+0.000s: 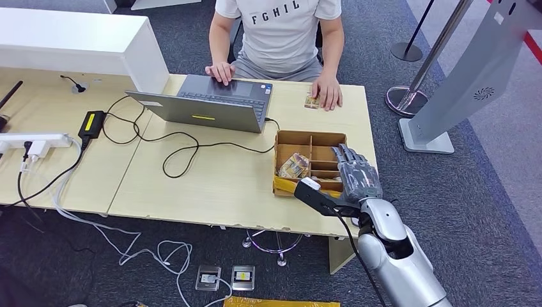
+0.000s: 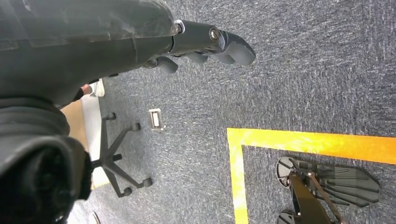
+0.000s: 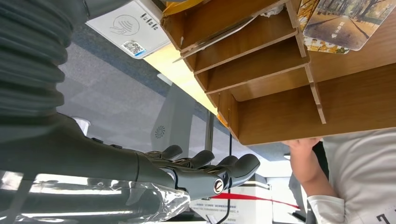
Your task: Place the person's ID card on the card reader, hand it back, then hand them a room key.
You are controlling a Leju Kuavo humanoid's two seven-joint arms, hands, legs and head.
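Hovering at the right edge of the divided cardboard box point(image 1: 311, 137), the right hand point(image 1: 358, 176) holds nothing, its dark fingers extended and slightly apart. Printed glossy cards point(image 1: 294, 166) lie in one box compartment. The white card reader point(image 1: 310, 183) sits at the box's near edge, partly hidden by the black wrist camera. The ID card point(image 1: 312, 101) lies flat on the pale wooden table point(image 1: 211, 179) under the person's hand point(image 1: 327, 93). Over grey carpet point(image 2: 303, 70), the left hand point(image 2: 205, 44) hangs empty, fingers loosely apart.
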